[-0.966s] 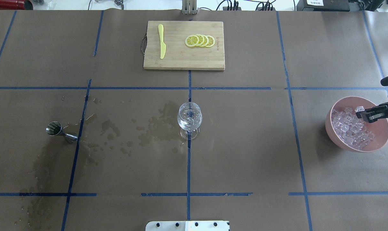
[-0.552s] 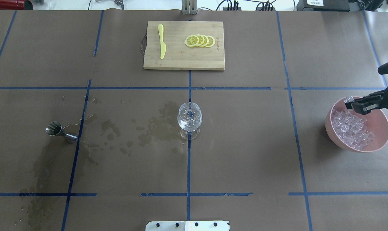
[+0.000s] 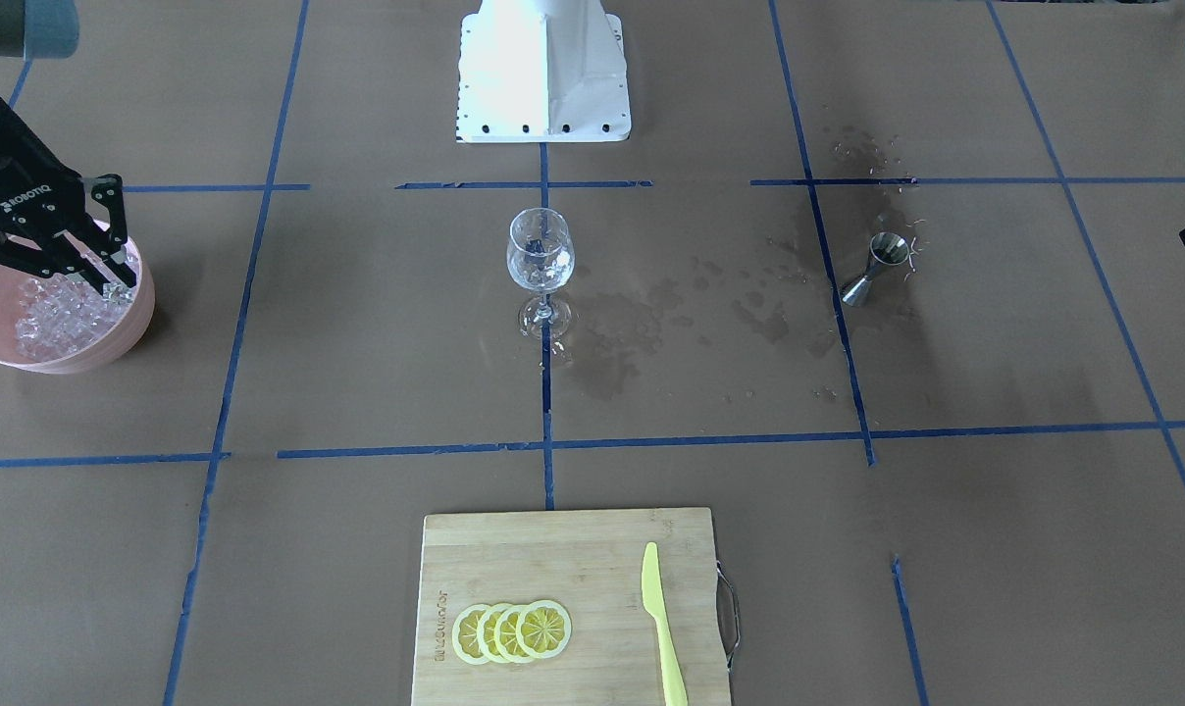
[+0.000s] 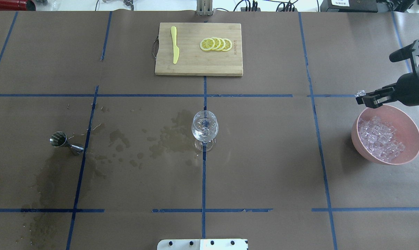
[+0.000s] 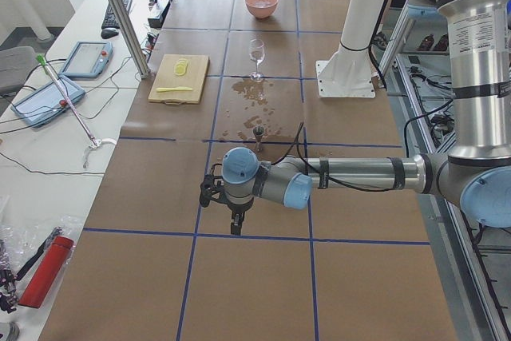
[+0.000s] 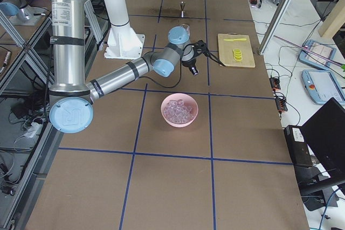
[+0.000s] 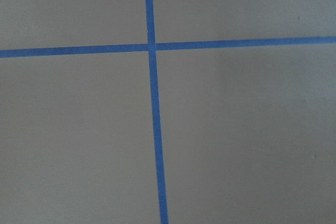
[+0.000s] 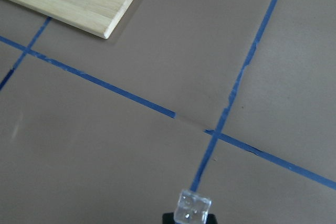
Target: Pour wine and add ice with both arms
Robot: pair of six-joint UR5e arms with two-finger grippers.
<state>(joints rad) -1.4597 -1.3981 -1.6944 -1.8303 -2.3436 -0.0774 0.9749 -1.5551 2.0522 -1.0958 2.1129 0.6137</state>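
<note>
Lifting the right claw (image 4: 362,98) out of the pink bowl (image 4: 356,133) and swinging it away. Dipping among the heap of ice (image 4: 379,139) a second ago, now hanging above and just past the bowl's far rim in the overhead view. Squeezing a single ice cube (image 4: 360,93) tight at the very fingertips. Showing that cube in the right wrist view too, over bare desk (image 4: 265,156) and blue tape rather than over the heap.

Suggesting a finished pick and the start of the carry. Still needing to cross well over to the wine glass (image 4: 204,126), standing upright at the centre beside wet stains and seeming to hold something clear already, though hard to say what. Gripping only by the tips, so probably risking a slip on the way. Likely calling for a smooth, level move and a release right over the glass's rim.

Keeping the left claw (image 5: 235,225) well apart at the other end, pointing down over bare desk. Holding its fingers wide open there.
</note>
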